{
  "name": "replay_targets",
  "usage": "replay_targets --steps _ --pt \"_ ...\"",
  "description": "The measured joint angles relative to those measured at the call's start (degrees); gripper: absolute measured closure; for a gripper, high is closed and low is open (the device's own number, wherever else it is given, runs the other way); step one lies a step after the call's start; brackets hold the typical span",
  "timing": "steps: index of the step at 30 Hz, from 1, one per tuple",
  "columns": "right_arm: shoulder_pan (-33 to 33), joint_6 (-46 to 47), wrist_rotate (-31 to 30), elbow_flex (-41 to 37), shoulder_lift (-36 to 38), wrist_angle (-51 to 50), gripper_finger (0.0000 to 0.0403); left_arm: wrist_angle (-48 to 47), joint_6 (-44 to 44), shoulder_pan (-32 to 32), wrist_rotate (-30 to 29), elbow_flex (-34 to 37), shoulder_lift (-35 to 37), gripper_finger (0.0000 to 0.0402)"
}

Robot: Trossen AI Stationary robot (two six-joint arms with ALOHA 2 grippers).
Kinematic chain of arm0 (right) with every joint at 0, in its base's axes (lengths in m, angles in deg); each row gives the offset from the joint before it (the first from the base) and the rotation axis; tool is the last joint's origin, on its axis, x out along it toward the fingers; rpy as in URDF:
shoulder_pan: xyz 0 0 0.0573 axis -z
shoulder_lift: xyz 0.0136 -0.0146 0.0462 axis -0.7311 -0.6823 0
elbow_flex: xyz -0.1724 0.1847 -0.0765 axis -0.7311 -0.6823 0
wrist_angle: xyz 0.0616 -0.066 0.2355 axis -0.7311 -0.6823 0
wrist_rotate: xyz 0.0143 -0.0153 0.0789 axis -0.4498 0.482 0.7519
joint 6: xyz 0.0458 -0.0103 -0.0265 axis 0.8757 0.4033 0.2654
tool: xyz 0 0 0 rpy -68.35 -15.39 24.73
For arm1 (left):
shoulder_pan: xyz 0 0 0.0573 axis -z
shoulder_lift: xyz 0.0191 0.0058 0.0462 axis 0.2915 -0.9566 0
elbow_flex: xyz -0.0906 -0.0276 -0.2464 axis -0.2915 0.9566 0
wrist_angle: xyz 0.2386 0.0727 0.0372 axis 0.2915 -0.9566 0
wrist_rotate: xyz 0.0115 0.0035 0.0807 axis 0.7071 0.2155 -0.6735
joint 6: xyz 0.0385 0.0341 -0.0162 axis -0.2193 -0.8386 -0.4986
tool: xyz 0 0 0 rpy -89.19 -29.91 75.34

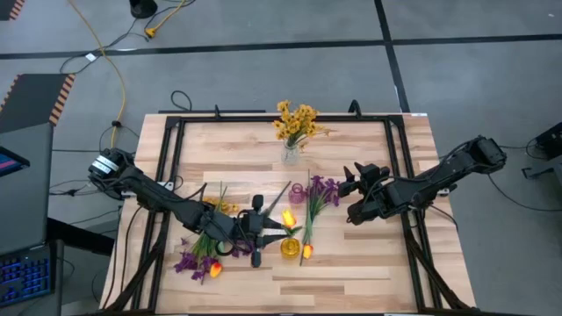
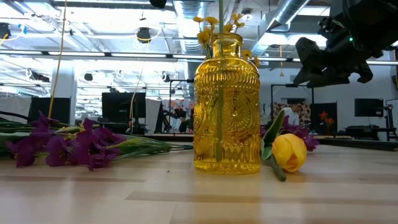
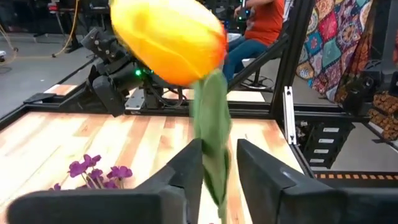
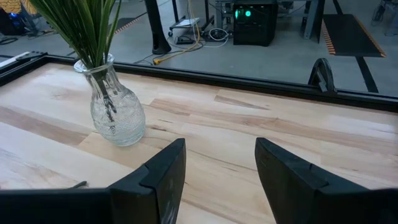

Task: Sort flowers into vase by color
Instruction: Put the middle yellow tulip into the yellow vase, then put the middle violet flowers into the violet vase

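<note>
A yellow-orange tulip [image 3: 171,37] stands upright over the yellow glass vase [image 2: 227,106], with its green stem [image 2: 221,93] running down inside the vase. My left gripper [image 3: 217,146], open, reaches in from the table's left with this stem between its parted fingers. A second tulip [image 2: 289,152] lies on the table against the vase's right side. Purple blossoms and another tulip [image 1: 215,269] lie in a heap [image 1: 200,262] under my left arm. My right gripper [image 4: 217,162] hangs open and empty at the right, facing a clear vase [image 4: 115,115]. My left gripper has the tulip's stem [image 3: 214,168], a little below the bloom, between its fingers. The leaf lies against the inner side of one finger [image 3: 183,171]; the other finger stands off it. The fingers come about level from the table's left, across the stem, which stands upright in the vase.
The clear vase [image 1: 290,154] at the far middle holds small yellow clustered blooms. A small pink vase [image 1: 299,195] with purple blossoms [image 1: 325,189] beside it stands just beyond the yellow vase. A black frame rail [image 1: 404,175] runs round the table. A seated person [image 3: 264,18] shows beyond it.
</note>
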Motion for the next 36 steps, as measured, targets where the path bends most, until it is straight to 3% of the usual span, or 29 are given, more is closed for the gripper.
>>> replay_targets --steps 15,22,36 --pt "0.0 0.0 0.0 0.0 0.0 0.0 0.0184 -0.4 2.5 0.0 3.1 0.0 0.0 0.0224" --pt "0.0 0.0 0.0 0.0 0.0 0.0 0.0184 -0.9 2.5 0.0 5.0 0.0 0.1 0.0218" --pt "0.0 0.0 0.0 0.0 0.0 0.0 0.0184 -14.1 7.3 0.5 4.5 0.0 7.1 0.0218"
